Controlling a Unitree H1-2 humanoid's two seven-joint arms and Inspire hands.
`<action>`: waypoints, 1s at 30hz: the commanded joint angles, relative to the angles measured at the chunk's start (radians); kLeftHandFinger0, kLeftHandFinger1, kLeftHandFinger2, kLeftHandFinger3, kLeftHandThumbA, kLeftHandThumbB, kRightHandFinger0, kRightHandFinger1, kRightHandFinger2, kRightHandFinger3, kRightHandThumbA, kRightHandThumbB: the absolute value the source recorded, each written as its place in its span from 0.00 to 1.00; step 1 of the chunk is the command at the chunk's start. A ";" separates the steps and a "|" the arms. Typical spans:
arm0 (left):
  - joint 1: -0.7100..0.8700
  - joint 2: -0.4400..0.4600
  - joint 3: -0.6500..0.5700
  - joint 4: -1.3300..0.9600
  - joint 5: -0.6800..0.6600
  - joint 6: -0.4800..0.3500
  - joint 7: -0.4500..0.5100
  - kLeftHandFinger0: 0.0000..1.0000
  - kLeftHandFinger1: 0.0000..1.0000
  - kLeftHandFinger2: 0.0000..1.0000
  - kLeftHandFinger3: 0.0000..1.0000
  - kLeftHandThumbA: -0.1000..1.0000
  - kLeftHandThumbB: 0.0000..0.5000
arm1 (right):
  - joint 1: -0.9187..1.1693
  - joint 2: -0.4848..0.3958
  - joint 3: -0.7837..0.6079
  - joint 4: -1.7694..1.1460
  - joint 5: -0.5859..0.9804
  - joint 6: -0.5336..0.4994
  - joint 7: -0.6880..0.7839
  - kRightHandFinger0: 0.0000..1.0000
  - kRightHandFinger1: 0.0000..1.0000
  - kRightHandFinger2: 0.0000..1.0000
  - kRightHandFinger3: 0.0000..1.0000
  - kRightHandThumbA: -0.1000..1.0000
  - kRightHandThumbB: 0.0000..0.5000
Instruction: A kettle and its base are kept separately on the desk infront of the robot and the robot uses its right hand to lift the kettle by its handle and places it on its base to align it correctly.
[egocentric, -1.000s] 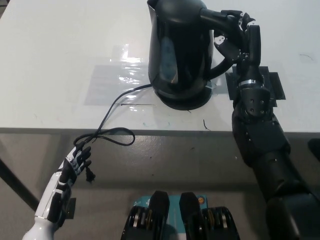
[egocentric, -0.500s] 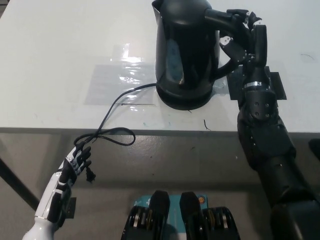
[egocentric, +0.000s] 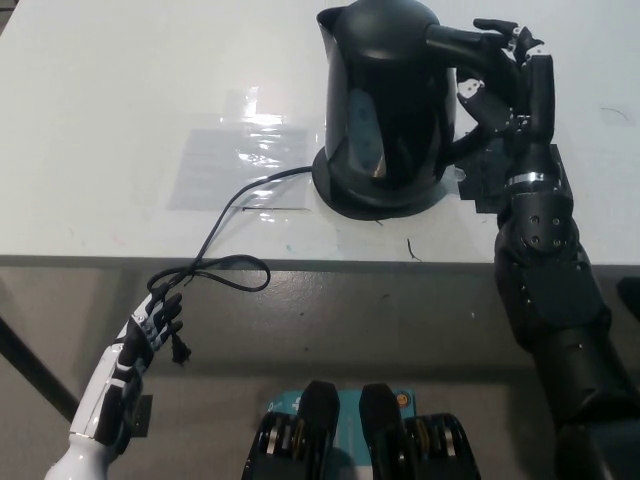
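On base (egocentric: 375, 200) | kettle (egocentric: 385, 95) | right robot hand (egocentric: 500, 70) seemingly gripping handle (egocentric: 462, 45)

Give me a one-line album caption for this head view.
Black right hand grips the kettle by its handle over its base.

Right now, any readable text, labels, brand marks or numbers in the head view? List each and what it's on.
None readable.
Kettle: glossy black, only reflections, no legible mark.
Base: no text seen.
Desk: a clear tape patch and small dark scuffs, no writing.
Right hand and left hand: no lettering visible.
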 joint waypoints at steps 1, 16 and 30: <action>-0.011 0.014 0.006 -0.027 -0.008 -0.021 -0.015 1.00 1.00 1.00 1.00 1.00 0.15 | -0.051 0.007 -0.005 -0.047 0.019 -0.016 -0.001 0.00 0.24 0.53 0.61 0.00 0.22; -0.014 0.014 0.004 -0.032 -0.013 -0.017 -0.018 1.00 1.00 1.00 1.00 1.00 0.18 | -0.089 0.041 -0.002 0.059 0.019 -0.047 -0.012 0.00 0.22 0.53 0.62 0.00 0.23; -0.019 0.018 0.004 -0.029 -0.012 -0.020 -0.020 1.00 1.00 1.00 1.00 1.00 0.20 | -0.121 0.051 0.008 0.129 -0.001 -0.063 -0.035 0.00 0.19 0.54 0.61 0.00 0.25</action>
